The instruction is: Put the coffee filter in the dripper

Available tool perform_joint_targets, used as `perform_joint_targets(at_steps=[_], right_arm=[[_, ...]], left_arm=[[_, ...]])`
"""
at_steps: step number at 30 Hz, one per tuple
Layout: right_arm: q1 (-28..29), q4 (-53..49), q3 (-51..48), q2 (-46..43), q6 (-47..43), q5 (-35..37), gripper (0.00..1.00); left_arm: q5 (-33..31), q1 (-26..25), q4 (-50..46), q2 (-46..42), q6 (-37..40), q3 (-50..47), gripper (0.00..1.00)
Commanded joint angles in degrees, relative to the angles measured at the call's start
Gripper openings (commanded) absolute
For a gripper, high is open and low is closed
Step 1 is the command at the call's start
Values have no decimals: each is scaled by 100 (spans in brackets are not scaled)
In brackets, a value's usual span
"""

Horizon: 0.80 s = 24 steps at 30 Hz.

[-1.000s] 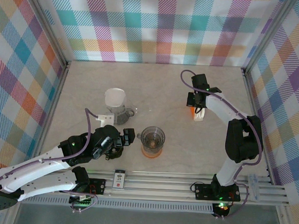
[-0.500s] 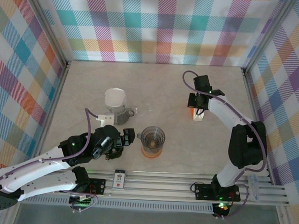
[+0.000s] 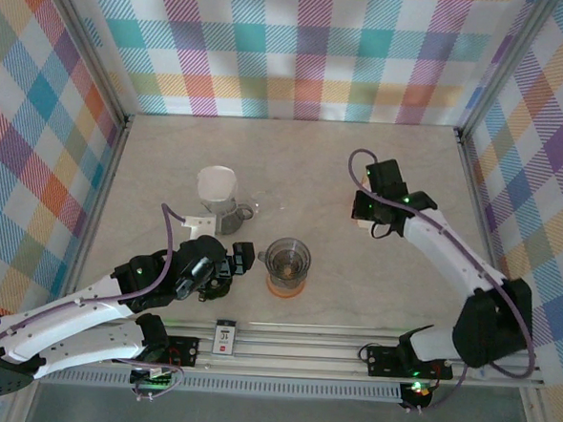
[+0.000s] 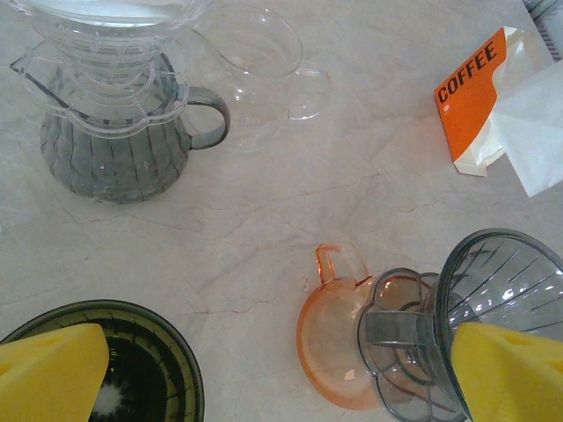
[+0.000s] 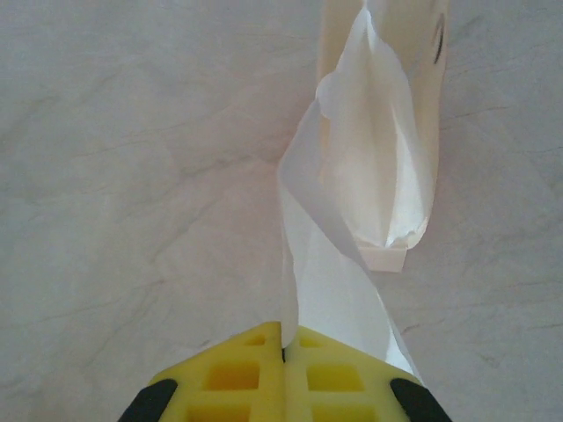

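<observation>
Quick rundown for you: your right claw (image 5: 283, 343) is pinched together on the coffee filter (image 5: 339, 264). In the right wrist view the yellow pads sit flush with the white paper caught in the seam between them. The sheet runs up from there to the mouth of the COFFEE packet (image 5: 384, 257), which lies flat on the marble table (image 3: 313, 165), so one end of the filter is in your grip and the other is at the packet. From overhead that claw is over the right-hand middle of the table, well apart from the dripper (image 3: 288, 261). The dripper stands upright on an orange glass jug near the front centre, and you can see its ribbed grey cone in the left wrist view. Your left claw (image 3: 238, 264) is spread wide with nothing between the pads, parked just left of the dripper and high over the table. Behind it, toward the back left, a grey carafe (image 4: 114, 149) has a clear cone stacked on top. So the filter is gripped over at the packet and not yet in the dripper.
</observation>
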Motion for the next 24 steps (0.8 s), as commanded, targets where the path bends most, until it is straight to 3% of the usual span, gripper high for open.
perform_joint_targets(at_steps=[1,6,14,24], right_arm=[[229,-417,-97,-538,220,-73,0],[616,-915,-21,-1401,314,-435,0],[1153,-1870,687,-2008,65,-1825,0],[2364,-3065,1820,-1505,103,-1652,0]], left_arm=[[-5,-39,70,8,50,121,100],[30,-43,16,8,71,143,100],[114,-43,-68,25,74,178,100],[153,-43,-125,68,95,204,100]])
